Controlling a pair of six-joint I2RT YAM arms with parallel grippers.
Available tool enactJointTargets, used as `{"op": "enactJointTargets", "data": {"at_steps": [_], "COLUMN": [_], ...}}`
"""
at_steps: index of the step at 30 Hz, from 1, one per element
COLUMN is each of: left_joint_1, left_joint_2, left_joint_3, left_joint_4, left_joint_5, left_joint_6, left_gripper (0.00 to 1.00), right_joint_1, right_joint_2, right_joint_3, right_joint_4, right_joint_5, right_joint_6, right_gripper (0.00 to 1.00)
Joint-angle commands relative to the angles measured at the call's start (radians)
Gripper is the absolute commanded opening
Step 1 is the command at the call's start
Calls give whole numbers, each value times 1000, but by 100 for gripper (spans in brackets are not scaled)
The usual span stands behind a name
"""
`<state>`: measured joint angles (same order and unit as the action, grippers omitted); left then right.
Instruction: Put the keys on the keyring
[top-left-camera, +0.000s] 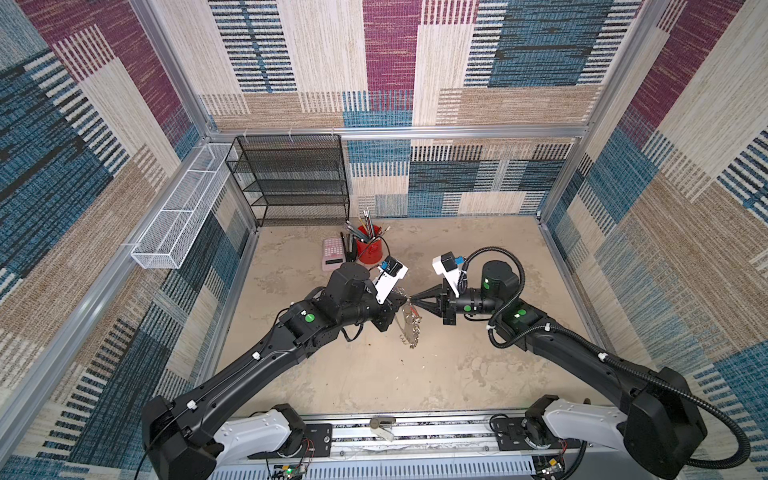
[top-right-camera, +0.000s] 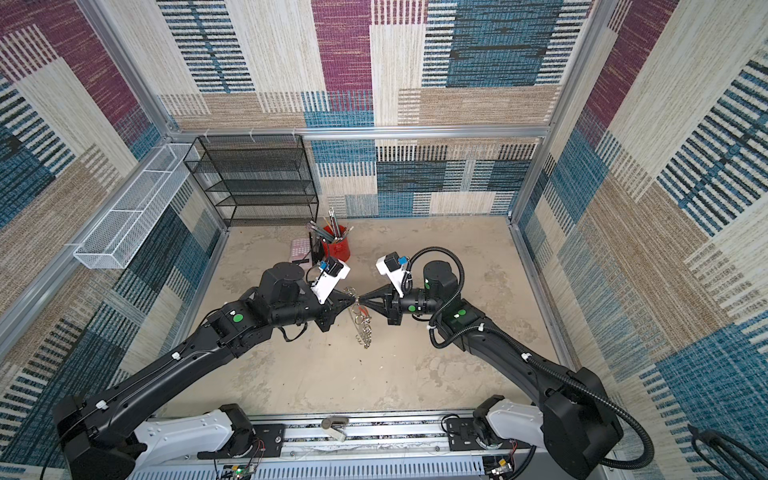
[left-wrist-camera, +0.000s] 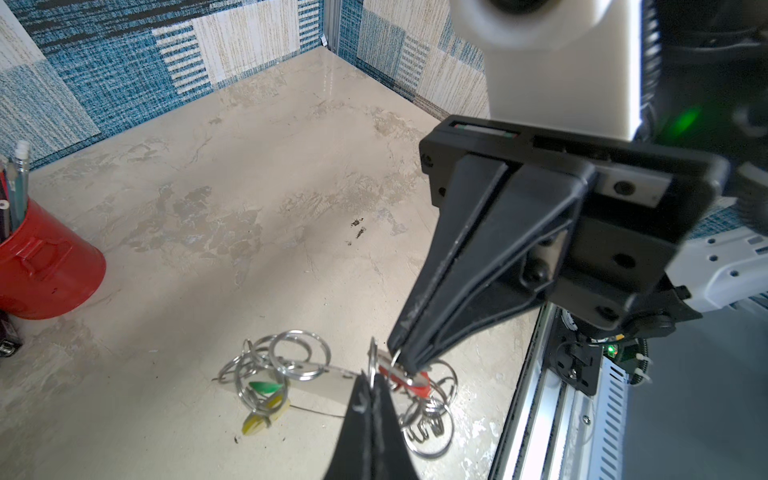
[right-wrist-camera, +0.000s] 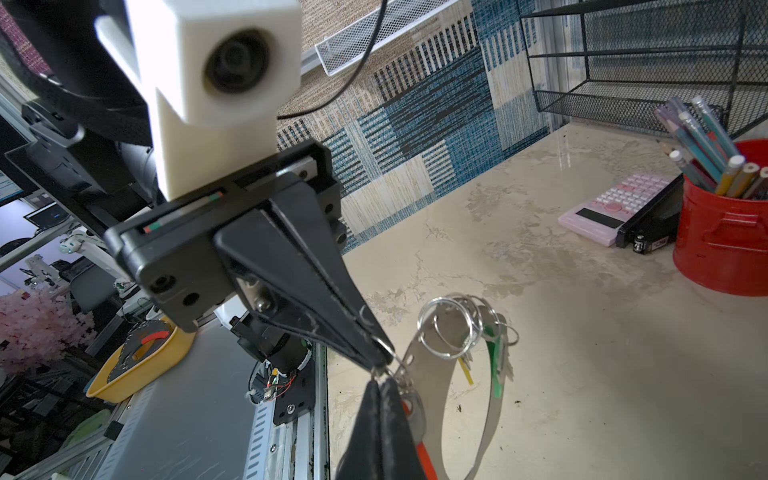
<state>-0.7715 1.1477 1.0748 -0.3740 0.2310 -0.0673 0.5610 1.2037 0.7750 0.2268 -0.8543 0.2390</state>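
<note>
Above the tabletop (top-left-camera: 365, 374) centre, the left gripper (left-wrist-camera: 365, 376) pinches the keyring (right-wrist-camera: 492, 419); the right gripper (left-wrist-camera: 401, 360), tip-to-tip opposite, clamps the red-tagged key (left-wrist-camera: 411, 383) just beside it.

In the left wrist view, the left gripper (left-wrist-camera: 368, 376) runs off the picture's edge and covers the middle of the keyring (left-wrist-camera: 328, 384). The right gripper (left-wrist-camera: 405, 365) hides part of the red tag (left-wrist-camera: 417, 386). Which ring each tip pinches cannot be told. The edge also cuts the red cup (left-wrist-camera: 45, 266). In the right wrist view, the stapler (right-wrist-camera: 648, 224) lies along one long side of the calculator (right-wrist-camera: 602, 208). In both top views the keys (top-left-camera: 410, 320) (top-right-camera: 363, 320) are too small to tell apart.
</note>
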Motion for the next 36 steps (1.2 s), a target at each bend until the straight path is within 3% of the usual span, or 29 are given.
{"op": "enactJointTargets", "data": {"at_steps": [1, 36], "left_joint_1": [0, -2], "left_joint_2": [1, -66], "left_joint_3": [-3, -64], "left_joint_4": [24, 101], "left_joint_5": [35, 27], "left_joint_6": [-14, -9], "left_gripper": [0, 0], "right_joint_1": [-1, 0], "right_joint_2": [3, 19], "right_joint_3": [9, 4], "right_joint_4": [1, -31], "right_joint_5": [36, 93], "right_joint_6": [1, 49], "right_gripper": [0, 0]}}
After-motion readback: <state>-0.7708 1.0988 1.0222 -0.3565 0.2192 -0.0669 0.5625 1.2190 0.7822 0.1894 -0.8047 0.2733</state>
